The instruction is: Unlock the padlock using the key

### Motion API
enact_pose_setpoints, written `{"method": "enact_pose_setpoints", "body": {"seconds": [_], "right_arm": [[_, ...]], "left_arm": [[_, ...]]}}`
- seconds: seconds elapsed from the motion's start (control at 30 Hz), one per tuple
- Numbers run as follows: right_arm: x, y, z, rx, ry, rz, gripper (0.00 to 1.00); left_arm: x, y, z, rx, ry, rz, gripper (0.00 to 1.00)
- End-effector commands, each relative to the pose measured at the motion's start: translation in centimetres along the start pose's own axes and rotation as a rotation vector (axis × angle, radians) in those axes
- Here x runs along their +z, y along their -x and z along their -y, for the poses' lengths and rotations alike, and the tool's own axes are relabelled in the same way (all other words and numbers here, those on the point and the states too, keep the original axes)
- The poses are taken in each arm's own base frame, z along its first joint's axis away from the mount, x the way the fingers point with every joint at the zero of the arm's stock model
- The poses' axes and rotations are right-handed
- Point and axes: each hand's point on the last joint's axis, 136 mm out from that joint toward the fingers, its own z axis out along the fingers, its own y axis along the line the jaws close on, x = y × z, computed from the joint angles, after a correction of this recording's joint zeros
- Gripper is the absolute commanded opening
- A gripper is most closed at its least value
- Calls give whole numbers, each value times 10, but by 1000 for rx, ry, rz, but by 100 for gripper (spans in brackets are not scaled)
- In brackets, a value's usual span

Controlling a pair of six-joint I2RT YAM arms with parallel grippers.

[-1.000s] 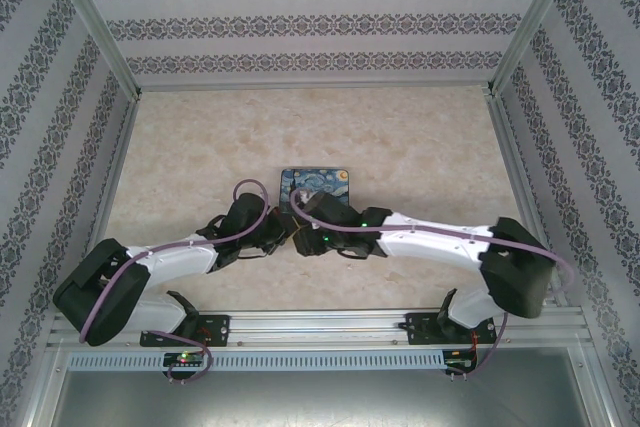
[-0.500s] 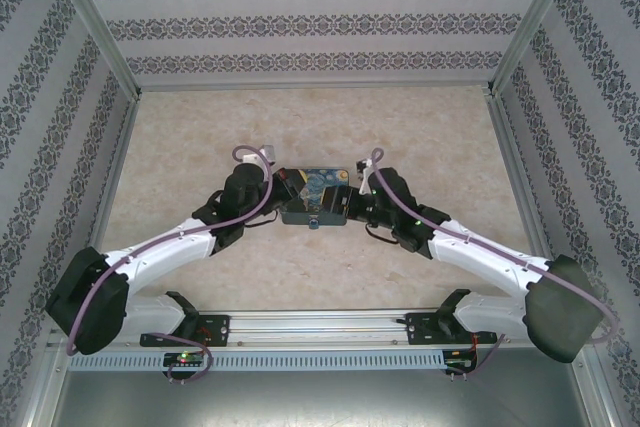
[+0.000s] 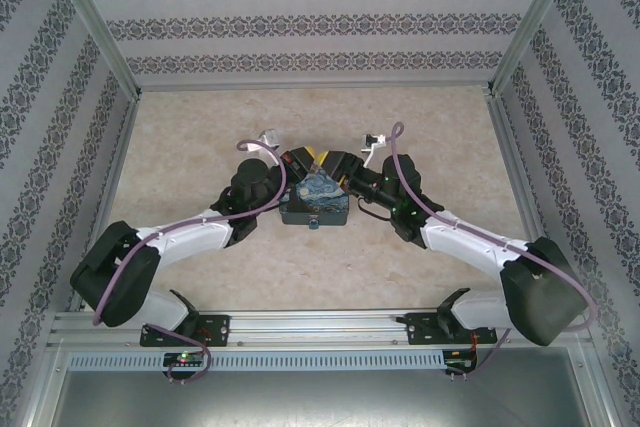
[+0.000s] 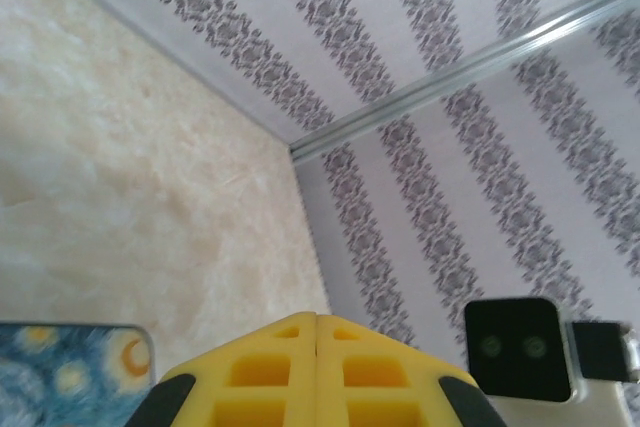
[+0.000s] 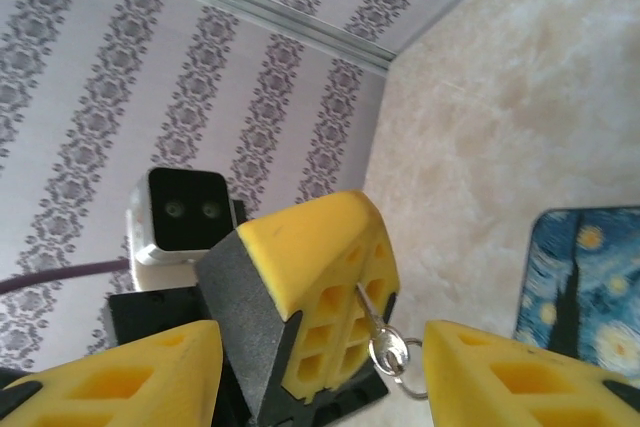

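The key [image 5: 393, 350] is a small silvery key on a ring. Its blade is pinched in the seam of my left gripper [image 5: 350, 287], whose yellow fingers [image 4: 280, 367] are pressed shut. My right gripper [image 5: 322, 332] stands open, its yellow fingers either side of the left gripper's tip and clear of it. In the top view the left gripper [image 3: 316, 161] and the right gripper [image 3: 338, 169] meet over the far edge of the blue-and-yellow Starry Night case [image 3: 318, 202]. A tiny grey thing at the case's near edge looks like the padlock [image 3: 313, 224].
The case lies mid-table on the beige marbled surface [image 3: 200, 137]. Patterned walls [image 3: 320, 22] with metal posts close in the back and both sides. A metal rail [image 3: 320, 327] carries both arm bases at the near edge.
The arms, side by side low in front of the case a second ago, have risen. Both grippers now meet over its far edge. The right gripper's jaws have opened wider.
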Motion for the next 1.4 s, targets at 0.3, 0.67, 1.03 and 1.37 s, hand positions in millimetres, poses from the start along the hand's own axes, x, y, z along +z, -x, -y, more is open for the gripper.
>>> {"method": "enact_pose_setpoints", "body": {"seconds": [0.3,0.67,1.03,1.37], "right_arm": [[19,11,-10,70,163,63,50],[26,10,-8,103,192,53,41],[29,1,3,130,180,29,36],[27,-5,11,141,173,27,25]], "left_arm": [[-8,24,23,-158,-116,142,0],[1,21,24,-192,-139,135,0],[4,17,24,-197,-139,136,0],[4,19,26,-197,-139,143,0]]}}
